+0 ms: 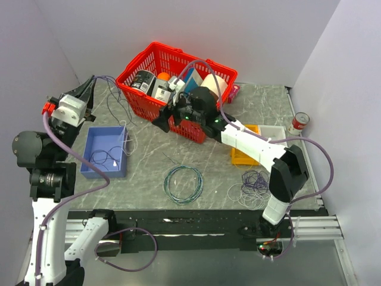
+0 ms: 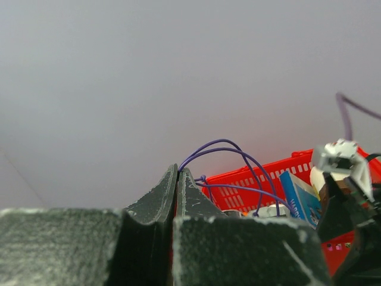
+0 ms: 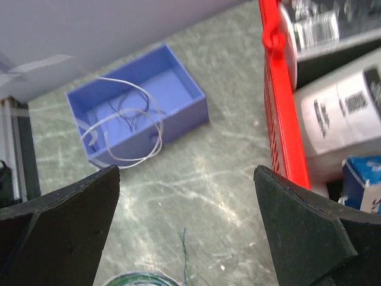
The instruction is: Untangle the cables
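My left gripper (image 1: 90, 88) is raised at the far left, its jaws pressed shut (image 2: 177, 170) on a thin purple cable (image 2: 238, 149). This cable (image 1: 111, 79) arcs from the fingertips toward the red basket. More cables lie as a purple and white tangle (image 1: 253, 185) at the front right. A white cable loop (image 3: 128, 128) hangs over the rim of the blue bin (image 1: 89, 149). My right gripper (image 1: 164, 119) hovers by the basket's front left wall. In the right wrist view it (image 3: 186, 179) stands wide open over bare table, with nothing between the fingers.
The red basket (image 1: 137, 65), full of boxes and cans, stands at the back centre. A neat teal-green cable ring (image 1: 183, 183) lies front centre. An orange tray (image 1: 241, 156), a white tray (image 1: 274, 132) and a can (image 1: 300, 122) are on the right.
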Available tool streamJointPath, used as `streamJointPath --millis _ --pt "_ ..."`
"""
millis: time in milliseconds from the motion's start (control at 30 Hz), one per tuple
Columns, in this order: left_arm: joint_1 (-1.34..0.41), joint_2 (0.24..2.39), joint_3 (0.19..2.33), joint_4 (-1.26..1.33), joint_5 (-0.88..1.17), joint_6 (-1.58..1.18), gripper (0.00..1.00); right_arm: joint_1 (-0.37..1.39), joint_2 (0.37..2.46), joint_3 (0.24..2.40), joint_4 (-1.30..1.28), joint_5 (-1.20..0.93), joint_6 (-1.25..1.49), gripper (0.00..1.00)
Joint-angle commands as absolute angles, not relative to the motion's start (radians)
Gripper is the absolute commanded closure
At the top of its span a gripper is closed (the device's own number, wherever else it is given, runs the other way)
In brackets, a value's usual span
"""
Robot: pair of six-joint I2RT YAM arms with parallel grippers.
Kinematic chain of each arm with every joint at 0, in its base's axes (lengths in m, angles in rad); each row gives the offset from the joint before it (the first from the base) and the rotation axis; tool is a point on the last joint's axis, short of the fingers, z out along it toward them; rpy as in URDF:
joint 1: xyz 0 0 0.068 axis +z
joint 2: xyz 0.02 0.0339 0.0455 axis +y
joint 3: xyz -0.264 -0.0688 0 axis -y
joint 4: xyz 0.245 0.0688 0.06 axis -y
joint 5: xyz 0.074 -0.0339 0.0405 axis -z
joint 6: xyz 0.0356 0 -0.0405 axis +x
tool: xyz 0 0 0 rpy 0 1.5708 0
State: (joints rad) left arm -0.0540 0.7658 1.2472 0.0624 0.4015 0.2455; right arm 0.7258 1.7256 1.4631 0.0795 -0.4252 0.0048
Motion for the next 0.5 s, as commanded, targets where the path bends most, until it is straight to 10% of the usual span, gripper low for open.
streamJointPath --millis 0,467 --pt "-0.058 0.778 1.258 0.081 0.330 0.265 0.99 0.791 1.635 1.561 0.068 -0.365 0.047 0.00" --pt "-0.084 0.789 1.236 0.167 0.311 0.259 0.99 0.888 1.649 1.484 0.283 -0.369 0.235 0.00"
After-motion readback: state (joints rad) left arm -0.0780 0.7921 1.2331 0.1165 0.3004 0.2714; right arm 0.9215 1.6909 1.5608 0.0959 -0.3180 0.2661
